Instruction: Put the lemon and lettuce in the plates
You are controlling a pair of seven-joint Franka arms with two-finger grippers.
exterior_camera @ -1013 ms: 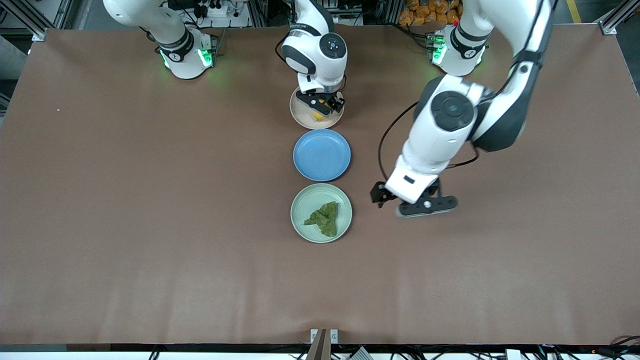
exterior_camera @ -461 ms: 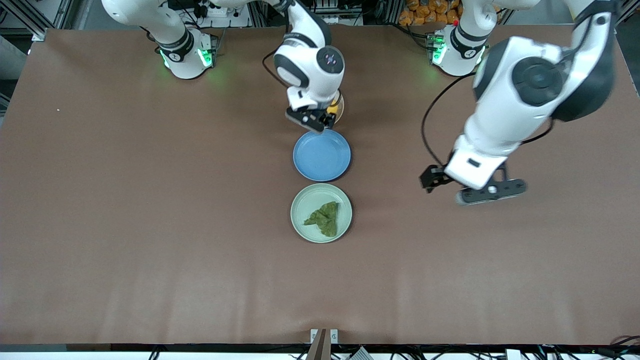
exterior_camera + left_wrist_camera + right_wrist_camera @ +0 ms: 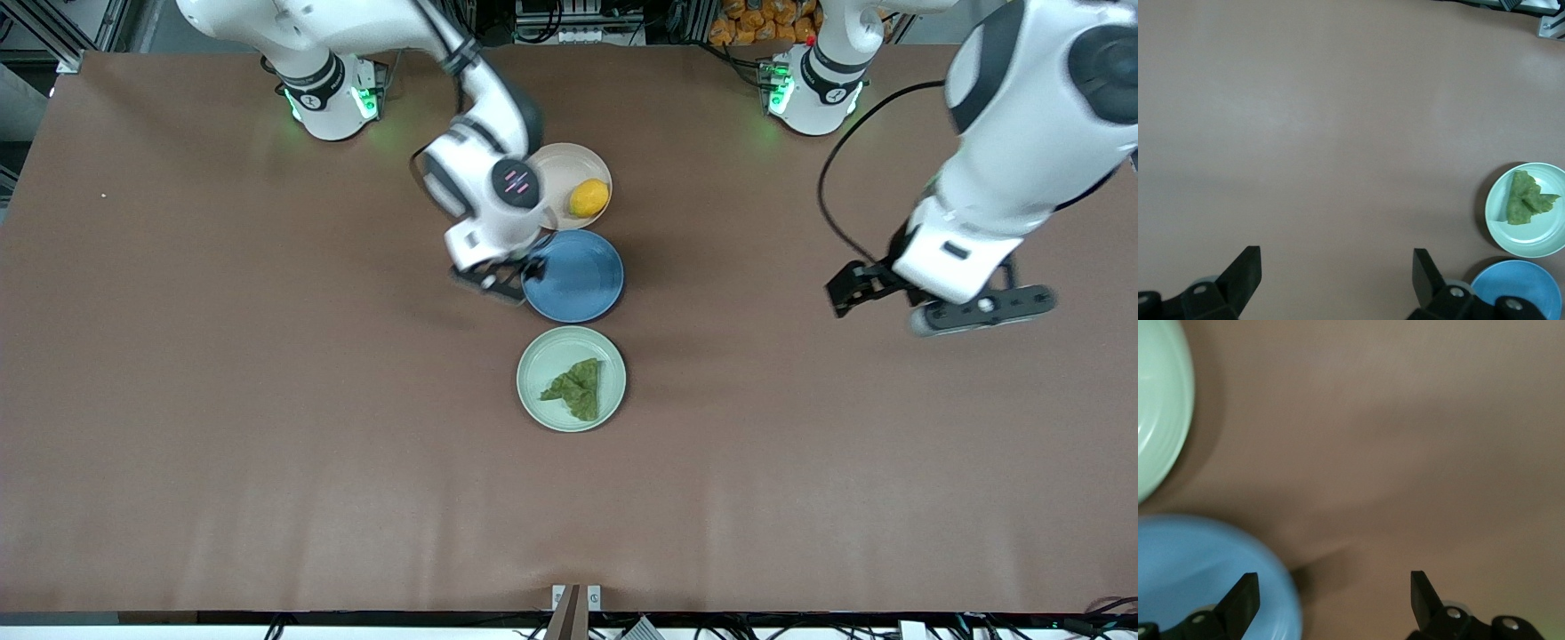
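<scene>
The lemon point(image 3: 589, 197) lies in the beige-pink plate point(image 3: 556, 169), the plate farthest from the front camera. The lettuce point(image 3: 578, 389) lies in the mint green plate point(image 3: 542, 356), the nearest one. My right gripper point(image 3: 492, 283) is open and empty over the table, beside the blue plate's edge toward the right arm's end. Its wrist view shows the open fingers point(image 3: 1245, 597) and the blue plate. My left gripper point(image 3: 982, 309) is open and empty over bare table toward the left arm's end. Its wrist view shows the lettuce point(image 3: 1526, 205) in the mint plate point(image 3: 1551, 240).
An empty blue plate point(image 3: 578, 276) sits between the two other plates. It also shows in the right wrist view point(image 3: 1198, 567) and the left wrist view point(image 3: 1518, 290). The brown table point(image 3: 267, 400) spreads wide on both sides of the plate row.
My right gripper has left the beige-pink plate, with the lemon lying in it, and moved beside the blue plate. My left gripper has moved away from the plates toward the left arm's end.
</scene>
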